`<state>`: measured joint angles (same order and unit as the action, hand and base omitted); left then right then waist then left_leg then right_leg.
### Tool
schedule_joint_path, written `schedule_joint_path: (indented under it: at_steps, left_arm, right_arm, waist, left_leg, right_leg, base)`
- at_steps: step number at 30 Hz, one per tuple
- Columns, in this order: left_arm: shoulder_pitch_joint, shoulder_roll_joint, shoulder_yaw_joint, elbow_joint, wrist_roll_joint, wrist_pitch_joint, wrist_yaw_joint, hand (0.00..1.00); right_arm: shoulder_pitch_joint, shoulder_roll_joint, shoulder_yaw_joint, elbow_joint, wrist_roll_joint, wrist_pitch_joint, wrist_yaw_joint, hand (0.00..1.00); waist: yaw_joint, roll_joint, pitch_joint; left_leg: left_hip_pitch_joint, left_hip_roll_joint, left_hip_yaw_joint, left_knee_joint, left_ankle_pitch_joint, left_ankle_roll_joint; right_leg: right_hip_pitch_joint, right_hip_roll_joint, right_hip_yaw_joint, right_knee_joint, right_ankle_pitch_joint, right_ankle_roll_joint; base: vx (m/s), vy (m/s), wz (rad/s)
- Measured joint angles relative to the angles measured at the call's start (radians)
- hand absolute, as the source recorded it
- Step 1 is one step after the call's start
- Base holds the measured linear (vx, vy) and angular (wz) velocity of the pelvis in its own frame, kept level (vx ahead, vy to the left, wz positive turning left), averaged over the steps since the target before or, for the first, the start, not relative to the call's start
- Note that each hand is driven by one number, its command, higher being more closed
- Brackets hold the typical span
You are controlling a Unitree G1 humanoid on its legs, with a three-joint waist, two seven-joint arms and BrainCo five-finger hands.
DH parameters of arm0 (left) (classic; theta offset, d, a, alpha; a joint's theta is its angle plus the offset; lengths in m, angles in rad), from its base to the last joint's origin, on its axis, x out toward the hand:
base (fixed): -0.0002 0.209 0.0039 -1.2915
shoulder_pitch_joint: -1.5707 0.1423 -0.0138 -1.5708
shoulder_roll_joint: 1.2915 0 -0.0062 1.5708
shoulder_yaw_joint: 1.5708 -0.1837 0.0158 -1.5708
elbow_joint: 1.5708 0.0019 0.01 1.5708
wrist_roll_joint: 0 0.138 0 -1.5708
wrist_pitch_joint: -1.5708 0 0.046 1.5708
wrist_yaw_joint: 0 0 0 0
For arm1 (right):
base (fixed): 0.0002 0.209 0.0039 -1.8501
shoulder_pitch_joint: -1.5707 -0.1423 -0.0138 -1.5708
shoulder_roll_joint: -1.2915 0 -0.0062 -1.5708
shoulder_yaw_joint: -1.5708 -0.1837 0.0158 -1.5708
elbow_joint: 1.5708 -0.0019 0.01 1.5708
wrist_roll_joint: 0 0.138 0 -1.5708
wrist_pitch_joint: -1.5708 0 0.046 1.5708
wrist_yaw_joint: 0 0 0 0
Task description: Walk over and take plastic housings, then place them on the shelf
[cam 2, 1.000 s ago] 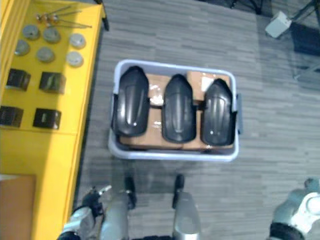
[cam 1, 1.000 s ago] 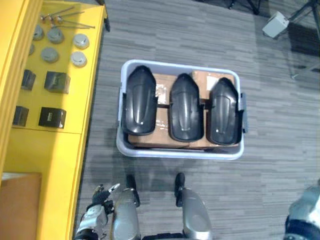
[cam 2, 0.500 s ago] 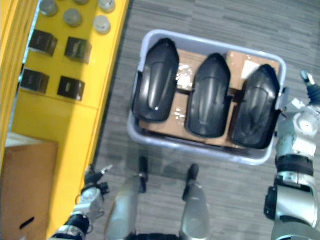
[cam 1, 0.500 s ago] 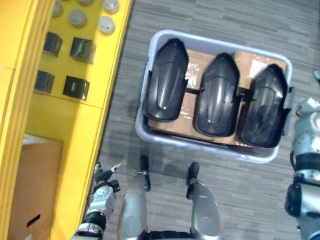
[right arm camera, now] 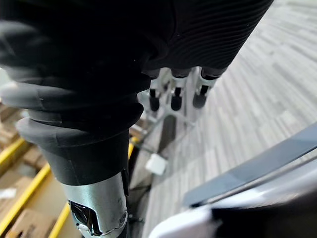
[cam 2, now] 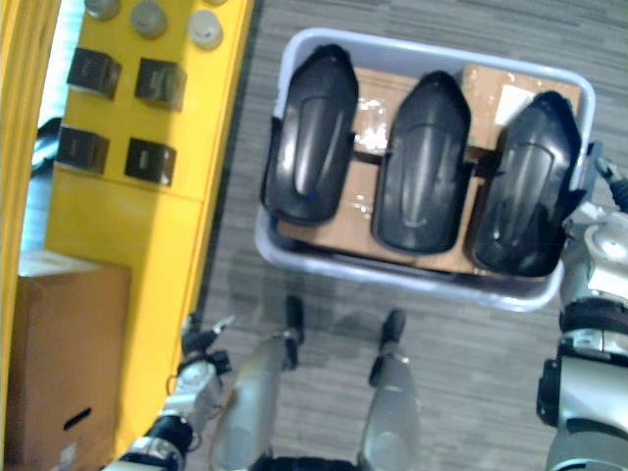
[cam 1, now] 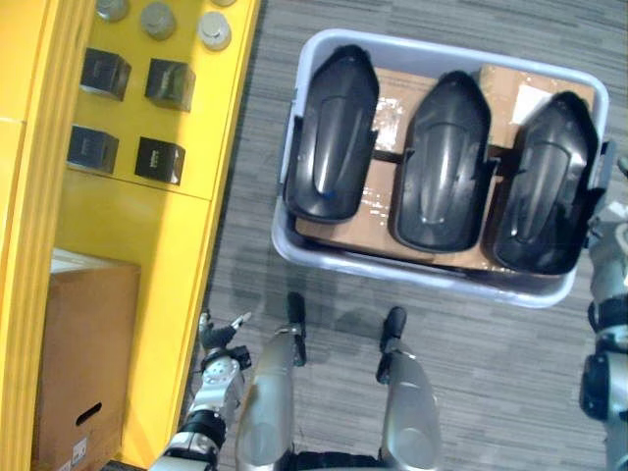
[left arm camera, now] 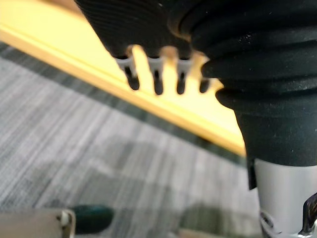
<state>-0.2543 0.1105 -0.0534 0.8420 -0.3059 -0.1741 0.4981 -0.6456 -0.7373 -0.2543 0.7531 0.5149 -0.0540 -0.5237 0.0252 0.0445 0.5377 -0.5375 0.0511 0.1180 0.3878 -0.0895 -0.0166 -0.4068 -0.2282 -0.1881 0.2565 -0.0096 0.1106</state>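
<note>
Three black plastic housings lie side by side in a pale blue bin (cam 1: 412,270) on the floor ahead: the left housing (cam 1: 332,132), the middle housing (cam 1: 446,162) and the right housing (cam 1: 545,182). They rest on brown cardboard (cam 1: 358,221). My right hand (cam 2: 601,231) hangs just off the bin's right end, beside the right housing; its fingers (right arm camera: 174,96) are straight and hold nothing. My left hand (cam 1: 218,345) hangs low by the yellow shelf's edge, and its fingers (left arm camera: 157,79) are relaxed and empty.
A yellow shelf (cam 1: 147,226) runs along the left, holding several black boxes (cam 1: 159,159) and grey round parts (cam 1: 214,29). A cardboard box (cam 1: 83,363) sits at its near end. Grey carpet surrounds the bin, whose rim (right arm camera: 257,163) lies close under my right hand.
The camera has moved closer, so bin and shelf look larger and shifted. My right hand has come down to the bin's right end. The housings have not moved.
</note>
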Motion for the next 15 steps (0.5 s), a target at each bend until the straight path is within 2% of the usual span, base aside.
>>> schedule_joint_path:
  at_steps: [2,6,12,15]
  left_arm:
    - [0.000,0.000,-0.007,0.000,0.000,0.000,-0.001,0.00]
    - [0.000,-0.001,-0.012,-0.001,0.000,0.001,-0.004,0.00]
    - [0.000,0.008,-0.028,0.007,-0.003,0.001,-0.012,0.00]
    - [0.000,0.011,-0.038,0.028,-0.004,0.003,-0.013,0.00]
  right_arm:
    - [0.035,0.032,-0.002,-0.016,-0.001,0.021,0.012,0.00]
    - [0.100,0.077,-0.001,-0.032,-0.019,0.071,0.097,0.00]
    - [0.090,0.083,0.013,-0.023,-0.033,0.079,0.179,0.00]
    - [0.047,0.083,0.046,0.003,-0.040,0.080,0.194,0.00]
  waist:
    - [-0.004,0.000,0.000]
    - [-0.015,0.000,0.000]
    - [-0.010,0.000,0.000]
    - [-0.008,0.001,-0.001]
  left_leg:
    - [-0.006,0.009,0.000,-0.004,0.008,-0.008]
    - [-0.004,0.022,-0.002,-0.013,0.022,-0.016]
    - [-0.006,0.019,-0.008,-0.036,0.046,-0.019]
    - [-0.006,0.018,-0.012,-0.049,0.057,-0.021]
  right_leg:
    - [-0.013,0.007,0.001,0.006,-0.004,0.007]
    - [-0.016,0.020,0.004,0.014,-0.005,0.007]
    - [-0.027,0.020,0.004,0.018,-0.004,0.007]
    - [-0.035,0.019,0.002,0.025,-0.004,0.007]
  base:
    - [-0.06,-0.082,-0.05]
    - [-0.03,-0.047,-0.02]
    - [-0.02,-0.009,0.03]
    - [0.00,-0.018,0.04]
